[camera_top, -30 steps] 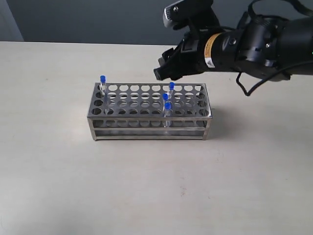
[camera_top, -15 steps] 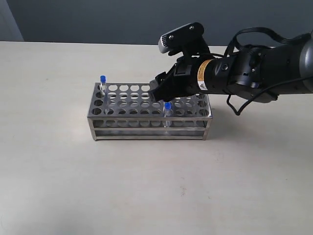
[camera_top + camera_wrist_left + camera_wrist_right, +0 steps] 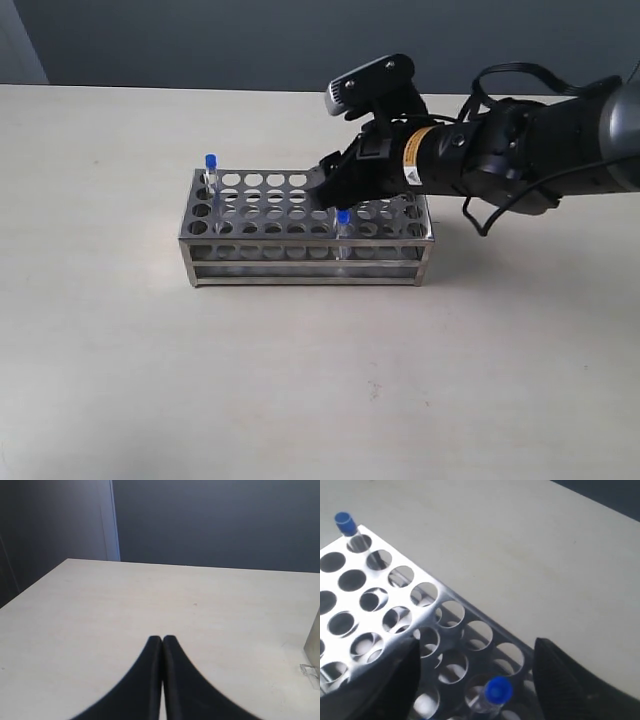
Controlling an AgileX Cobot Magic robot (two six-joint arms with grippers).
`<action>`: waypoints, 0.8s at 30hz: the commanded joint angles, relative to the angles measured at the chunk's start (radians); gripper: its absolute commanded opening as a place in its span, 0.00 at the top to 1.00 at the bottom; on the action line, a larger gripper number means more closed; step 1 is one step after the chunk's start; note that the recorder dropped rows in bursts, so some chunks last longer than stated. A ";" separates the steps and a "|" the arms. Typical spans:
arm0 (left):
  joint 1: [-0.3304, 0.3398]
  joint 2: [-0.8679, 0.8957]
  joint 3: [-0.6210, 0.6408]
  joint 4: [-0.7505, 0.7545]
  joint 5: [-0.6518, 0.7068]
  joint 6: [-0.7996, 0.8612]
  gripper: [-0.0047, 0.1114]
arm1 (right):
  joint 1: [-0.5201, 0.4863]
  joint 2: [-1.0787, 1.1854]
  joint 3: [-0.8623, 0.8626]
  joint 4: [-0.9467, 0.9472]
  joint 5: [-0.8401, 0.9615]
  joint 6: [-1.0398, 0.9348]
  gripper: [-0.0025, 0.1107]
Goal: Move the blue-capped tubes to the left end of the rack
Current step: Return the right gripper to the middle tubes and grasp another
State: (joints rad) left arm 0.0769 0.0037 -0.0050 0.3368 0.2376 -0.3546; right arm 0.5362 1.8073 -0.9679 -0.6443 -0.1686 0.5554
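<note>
The silver rack point(image 3: 300, 228) stands mid-table. One blue-capped tube point(image 3: 210, 163) sits in its far left corner hole, and another point(image 3: 343, 218) stands in the front row right of centre. My right gripper point(image 3: 330, 190) is low over the rack's right half and hides the other tubes there. In the right wrist view it point(image 3: 477, 650) is open, and a blue-capped tube point(image 3: 498, 690) stands in its hole between the two fingers without touching either. The corner tube point(image 3: 345, 523) and the rack's top plate point(image 3: 395, 597) show beyond. My left gripper point(image 3: 162, 641) is shut on nothing, over bare table.
The beige table point(image 3: 150, 380) stretches all round the rack. A dark wall point(image 3: 200, 40) runs behind the table's far edge. A grey metal sliver point(image 3: 313, 647) shows at the border of the left wrist view.
My right gripper has come down and forward from above the rack's back right onto its top plate, now covering two of the tubes. The tubes and rack have not moved.
</note>
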 commanded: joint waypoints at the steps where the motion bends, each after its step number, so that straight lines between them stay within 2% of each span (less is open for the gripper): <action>1: -0.009 -0.004 0.003 -0.002 0.002 -0.001 0.96 | -0.060 -0.021 0.003 0.029 0.001 -0.019 0.43; 11: -0.009 -0.004 0.003 -0.002 0.002 -0.002 0.96 | -0.075 -0.021 0.005 0.029 -0.073 0.024 0.43; 24: -0.009 -0.004 0.003 -0.002 0.002 -0.002 0.96 | -0.048 0.023 0.005 0.025 -0.067 0.077 0.43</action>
State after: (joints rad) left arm 0.0769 0.0037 -0.0050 0.3368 0.2376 -0.3546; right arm 0.4726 1.8319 -0.9679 -0.6158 -0.2222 0.6271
